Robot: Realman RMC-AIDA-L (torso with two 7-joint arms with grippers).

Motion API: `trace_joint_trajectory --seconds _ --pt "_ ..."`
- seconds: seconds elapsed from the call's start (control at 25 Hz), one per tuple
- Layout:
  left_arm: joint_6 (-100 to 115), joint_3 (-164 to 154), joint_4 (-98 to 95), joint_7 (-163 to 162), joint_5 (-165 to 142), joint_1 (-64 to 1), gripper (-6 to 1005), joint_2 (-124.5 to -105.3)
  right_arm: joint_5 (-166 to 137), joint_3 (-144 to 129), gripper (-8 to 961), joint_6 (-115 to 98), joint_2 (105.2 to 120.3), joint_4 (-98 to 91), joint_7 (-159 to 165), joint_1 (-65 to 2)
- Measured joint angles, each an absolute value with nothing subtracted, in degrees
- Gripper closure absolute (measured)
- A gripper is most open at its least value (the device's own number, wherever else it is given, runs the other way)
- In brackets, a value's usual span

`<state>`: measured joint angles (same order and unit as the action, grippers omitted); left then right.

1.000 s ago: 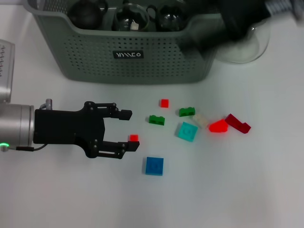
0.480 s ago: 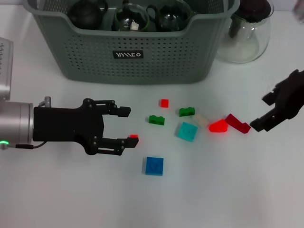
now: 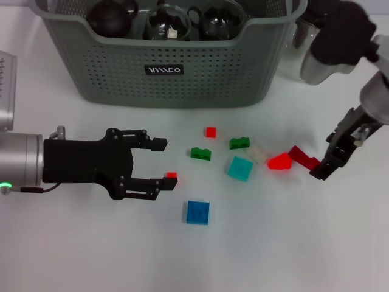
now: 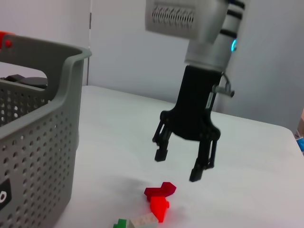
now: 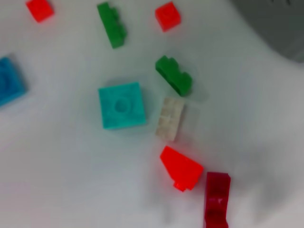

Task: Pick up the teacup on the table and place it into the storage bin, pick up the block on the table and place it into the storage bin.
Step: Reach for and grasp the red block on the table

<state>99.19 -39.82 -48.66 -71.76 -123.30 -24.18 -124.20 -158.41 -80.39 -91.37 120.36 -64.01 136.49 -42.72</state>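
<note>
Several small blocks lie on the white table: a dark red block (image 3: 304, 158) (image 4: 160, 190) (image 5: 217, 199), a bright red one (image 3: 279, 162) (image 5: 181, 169), a teal one (image 3: 240, 168), a blue one (image 3: 197, 212). My right gripper (image 3: 326, 157) (image 4: 177, 166) hangs open just above and beside the dark red block, holding nothing. My left gripper (image 3: 165, 163) lies open at the left, one fingertip next to a tiny red block (image 3: 171, 175). The storage bin (image 3: 121, 73) stands at the back with dark glass teacups (image 3: 167, 21) inside it. No teacup shows on the table.
A clear glass pitcher (image 3: 316, 58) stands right of the bin, partly behind my right arm. Two green blocks (image 3: 200, 153) (image 3: 239, 143), a whitish block (image 3: 258, 153) and a small red one (image 3: 210, 132) lie mid-table. The bin's wall (image 4: 33, 123) rises close by in the left wrist view.
My right arm swung from over the bin down to the table's right side and now hangs by the dark red block. The left gripper has barely moved.
</note>
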Motion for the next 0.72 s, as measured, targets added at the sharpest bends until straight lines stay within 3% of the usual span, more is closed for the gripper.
trace_joint_trajectory --seconds 0.4,0.72 --pt "99.13 -39.39 -48.17 -71.53 -123.31 -24.17 232 -124.13 -157.65 -86.70 91 -84.02 120.60 -59.80 138.32 -43.34" --pt "98.92 -39.28 -48.05 -71.40 -123.31 -24.07 233 -124.10 -157.11 -86.95 262 -83.21 120.67 -58.91 138.40 -43.59"
